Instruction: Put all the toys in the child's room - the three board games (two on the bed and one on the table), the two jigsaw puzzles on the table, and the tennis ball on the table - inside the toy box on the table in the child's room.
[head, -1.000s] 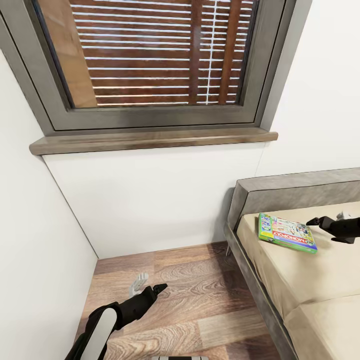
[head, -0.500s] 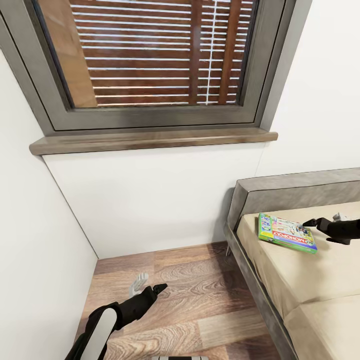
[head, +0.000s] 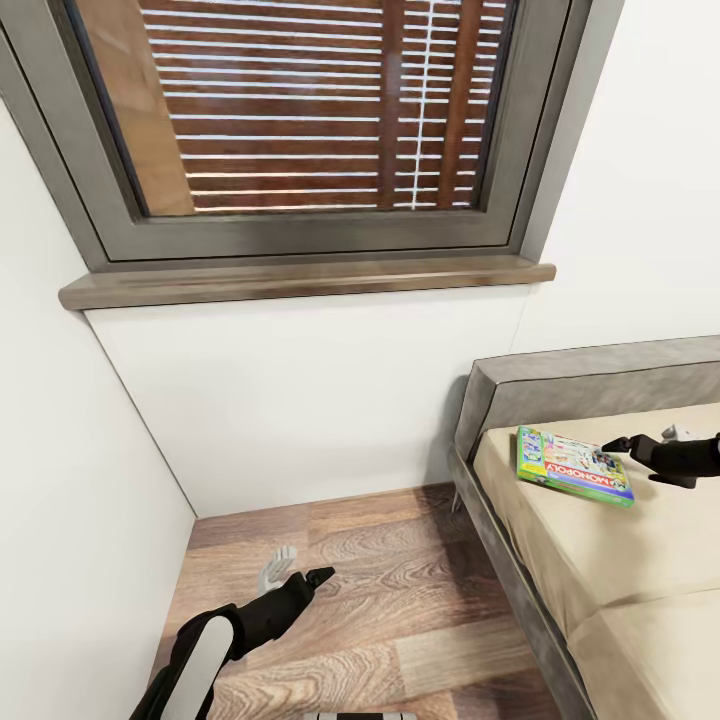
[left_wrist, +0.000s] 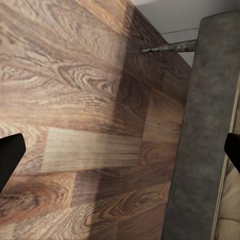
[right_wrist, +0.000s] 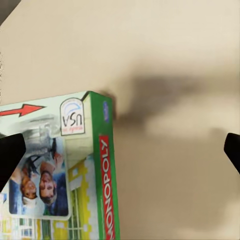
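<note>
A flat green Monopoly board game (head: 574, 465) lies on the bed (head: 610, 560) near its headboard corner. In the right wrist view the game box (right_wrist: 60, 185) covers part of the beige mattress (right_wrist: 170, 60), its red "MONOPOLY" band on the side edge. My right gripper (head: 645, 438) hovers open just beyond the box's far right corner, with nothing between its fingers; in its own view the right gripper (right_wrist: 120, 155) spans the box's corner. My left gripper (head: 300, 568) hangs open and empty low over the wood-plank floor (head: 400, 600). In the left wrist view the left gripper (left_wrist: 120, 152) looks down at the floor.
A white wall with a grey-framed window (head: 310, 130) and a wooden sill (head: 300, 280) faces me. Another white wall (head: 70, 480) closes the left side. The grey bed frame (left_wrist: 205, 140) and a metal leg (left_wrist: 167, 47) border the floor strip.
My right gripper has drifted slightly left, toward the Monopoly box. The left arm and the box have not moved.
</note>
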